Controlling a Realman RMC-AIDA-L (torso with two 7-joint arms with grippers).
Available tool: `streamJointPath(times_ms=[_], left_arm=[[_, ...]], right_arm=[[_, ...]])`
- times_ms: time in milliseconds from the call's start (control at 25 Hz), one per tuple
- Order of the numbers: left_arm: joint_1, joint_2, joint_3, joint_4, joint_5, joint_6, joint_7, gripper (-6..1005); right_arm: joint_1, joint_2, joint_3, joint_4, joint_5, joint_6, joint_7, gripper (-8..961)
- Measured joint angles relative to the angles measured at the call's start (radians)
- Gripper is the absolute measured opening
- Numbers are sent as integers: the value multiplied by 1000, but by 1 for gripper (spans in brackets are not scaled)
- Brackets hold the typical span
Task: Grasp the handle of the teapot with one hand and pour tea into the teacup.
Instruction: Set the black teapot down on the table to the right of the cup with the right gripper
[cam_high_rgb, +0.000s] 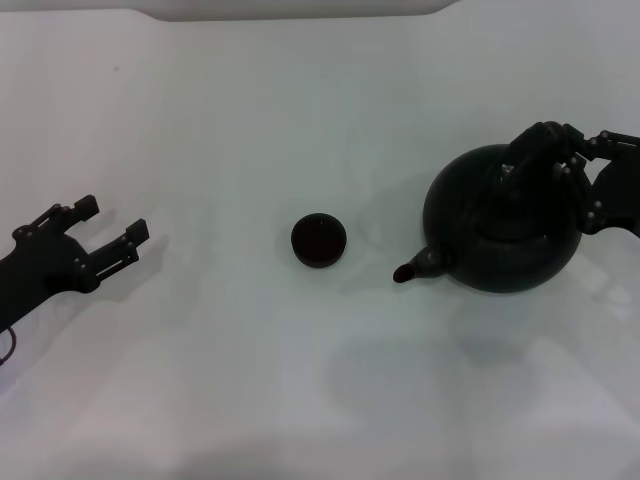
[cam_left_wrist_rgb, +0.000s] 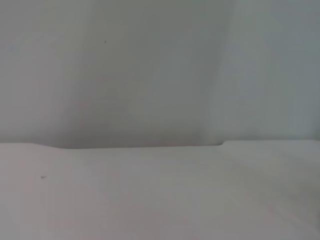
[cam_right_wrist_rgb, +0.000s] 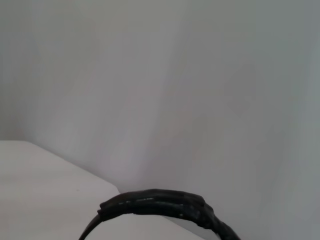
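Head view: large round black teapot (cam_high_rgb: 503, 232) sat on the white surface (cam_high_rgb: 250, 120) at the robot's right, seemingly upright. Its short spout (cam_high_rgb: 418, 266) pointed toward the robot's left and slightly toward the robot, roughly at the tiny dark handleless teacup (cam_high_rgb: 319, 240), which stood apart from it near the middle. The pot's long axis, spout to back, ran nearly across the view. The right gripper (cam_high_rgb: 535, 150) was over the pot's top at the thick black arched handle (cam_high_rgb: 525, 160); black on black, so I could not tell whether the jaws were closed on it. The left gripper (cam_high_rgb: 110, 222) lay low at the far left, jaws spread, holding nothing, well clear of the cup.

Left wrist view: only bare white surface and wall.

Right wrist view: a wrapped black arc of the handle (cam_right_wrist_rgb: 160, 206) sat close below the camera; no fingers visible.

Judgement: the reach to the handle looked done. Whether gripping the pot or letting go of it came next I could not tell; nothing showed tea poured.
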Motion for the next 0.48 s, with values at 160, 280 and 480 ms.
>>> streamJointPath(times_ms=[160,280,480], left_arm=[[1,0,0,0,0,1,0,834],[1,-1,1,0,0,1,0,834],[1,-2,3,0,0,1,0,834]], right_arm=[[-1,0,1,1,-1,-3,-11,97],[-2,0,3,11,-1,-16,-28,97],[-1,8,32,36,-2,-39,-34,96]])
